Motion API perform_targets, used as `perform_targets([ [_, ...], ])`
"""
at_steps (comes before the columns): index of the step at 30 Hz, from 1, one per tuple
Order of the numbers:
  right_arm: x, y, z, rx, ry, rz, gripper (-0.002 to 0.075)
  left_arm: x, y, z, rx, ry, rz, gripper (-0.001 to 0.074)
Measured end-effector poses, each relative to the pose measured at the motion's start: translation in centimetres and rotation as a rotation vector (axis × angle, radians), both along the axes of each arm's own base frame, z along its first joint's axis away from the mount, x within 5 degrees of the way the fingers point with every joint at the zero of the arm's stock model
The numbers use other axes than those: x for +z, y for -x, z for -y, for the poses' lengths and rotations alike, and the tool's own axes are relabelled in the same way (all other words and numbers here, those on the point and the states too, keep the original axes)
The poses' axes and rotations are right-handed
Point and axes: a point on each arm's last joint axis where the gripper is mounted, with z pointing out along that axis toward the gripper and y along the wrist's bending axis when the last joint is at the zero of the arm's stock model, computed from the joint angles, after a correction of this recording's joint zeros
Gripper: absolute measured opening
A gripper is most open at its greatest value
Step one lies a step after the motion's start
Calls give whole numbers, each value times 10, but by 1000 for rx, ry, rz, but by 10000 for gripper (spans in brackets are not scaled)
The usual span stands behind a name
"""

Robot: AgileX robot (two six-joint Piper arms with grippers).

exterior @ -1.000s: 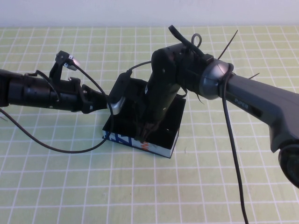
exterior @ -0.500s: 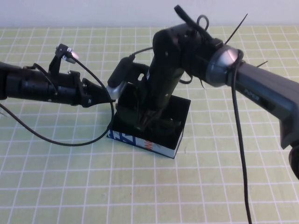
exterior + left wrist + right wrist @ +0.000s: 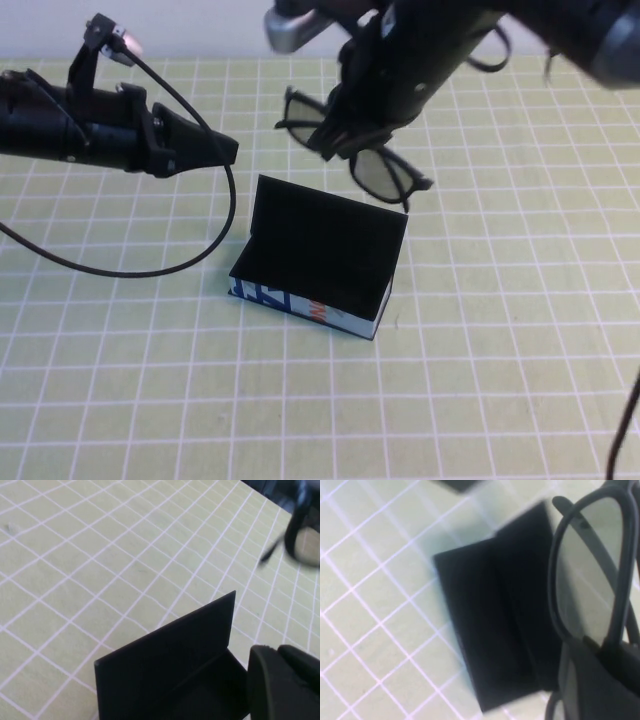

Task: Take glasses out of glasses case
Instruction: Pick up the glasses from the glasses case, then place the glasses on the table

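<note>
The glasses case (image 3: 318,258) lies open on the green grid mat with its lid upright, black lining showing and the light-blue printed side (image 3: 300,306) facing front. My right gripper (image 3: 342,138) is shut on the black glasses (image 3: 381,178) and holds them in the air above the back of the case. My left gripper (image 3: 226,150) is shut and empty, hovering to the left of the case and above it, apart from the lid. The case lid also shows in the left wrist view (image 3: 170,655), and the case (image 3: 490,630) and glasses (image 3: 590,570) in the right wrist view.
The green grid mat (image 3: 150,380) covers the table. A black cable (image 3: 120,268) from the left arm loops down onto the mat left of the case. A pale wall runs along the mat's far edge.
My right gripper has risen out of the case with the glasses in it. My left gripper has moved up, off the lid, which stays upright.
</note>
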Motion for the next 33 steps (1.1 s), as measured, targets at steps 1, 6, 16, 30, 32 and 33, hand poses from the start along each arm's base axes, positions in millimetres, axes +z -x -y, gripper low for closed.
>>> perform_targets([
  [1,8,2,12,-42,-15,-2,33,2,1,0,1,-3,1,-4],
  [6,13,15,75,-264,-31,-80,33,16,8,-2,30,-25,8,-4],
  [16,-79,25,137,-652,-177,-255,33,30,18,-3,68,-27,6,-4],
  [30,-175,-16,122,-758,-198,-391,33,28,21,-4,56,-43,-24,-4],
  [32,-181,-18,122,-762,-193,-395,39,28,21,-4,54,-49,-27,-4],
  [33,-183,-18,122,-764,-192,-398,48,28,21,-4,54,-51,-27,-4],
])
